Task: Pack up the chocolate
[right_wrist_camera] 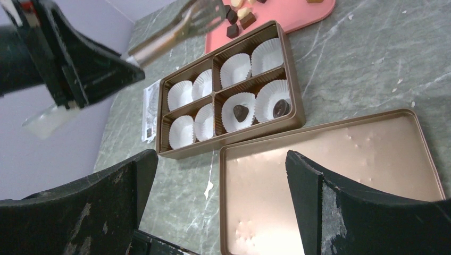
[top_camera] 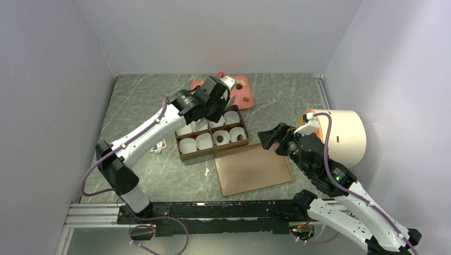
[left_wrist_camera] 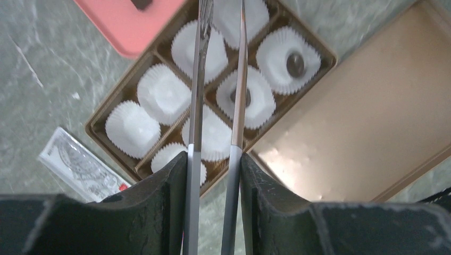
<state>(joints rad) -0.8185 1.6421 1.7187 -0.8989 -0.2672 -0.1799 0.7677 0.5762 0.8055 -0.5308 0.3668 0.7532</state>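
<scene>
Loose chocolate chunks lie on the pink tray (top_camera: 248, 91), and a cluster of them (right_wrist_camera: 237, 16) shows in the right wrist view. The brown box (top_camera: 183, 156) holds white paper cups. Two of its cups hold a dark chocolate (top_camera: 220, 138) (left_wrist_camera: 295, 64) (right_wrist_camera: 241, 111). My left gripper (top_camera: 220, 90) (left_wrist_camera: 215, 159) is shut on metal tongs (left_wrist_camera: 195, 106) (right_wrist_camera: 175, 29), whose tips reach over the box's far end toward the tray's cluster. The tips themselves are cut off or blurred. My right gripper (top_camera: 268, 139) (right_wrist_camera: 220, 159) is open and empty over the far right corner of the flat brown lid (top_camera: 252, 170) (right_wrist_camera: 345, 170).
A white cylinder (top_camera: 345, 135) stands at the right wall behind my right arm. A printed packet (top_camera: 158, 147) (left_wrist_camera: 80, 164) lies left of the box. Grey walls close in the table on three sides.
</scene>
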